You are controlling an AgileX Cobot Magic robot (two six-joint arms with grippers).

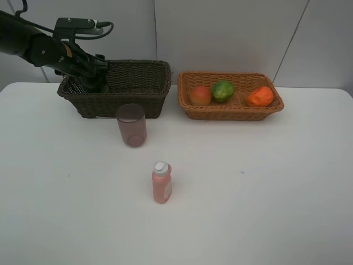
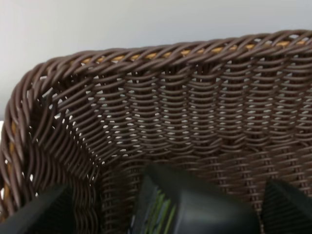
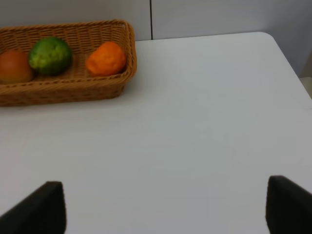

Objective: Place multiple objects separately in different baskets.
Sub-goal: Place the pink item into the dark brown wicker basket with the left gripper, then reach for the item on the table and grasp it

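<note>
The dark brown basket (image 1: 132, 88) stands at the back left. My left gripper (image 1: 97, 80) reaches down into its left end, jaws spread wide. In the left wrist view the dark green pump bottle (image 2: 190, 207) lies between the spread fingers (image 2: 46, 212), against the basket wall (image 2: 195, 122). The tan basket (image 1: 231, 110) at the back right holds the peach (image 1: 200, 95), the green fruit (image 1: 223, 90) and the orange (image 1: 260, 96). The mauve cup (image 1: 131, 125) and the pink bottle (image 1: 161, 183) stand upright on the table. My right gripper (image 3: 165, 209) is open and empty above bare table.
The white table (image 1: 265, 187) meets a pale wall behind the baskets. The cup stands just in front of the dark basket. The table's right edge and rounded corner (image 3: 273, 41) show in the right wrist view, beyond the tan basket (image 3: 63, 90).
</note>
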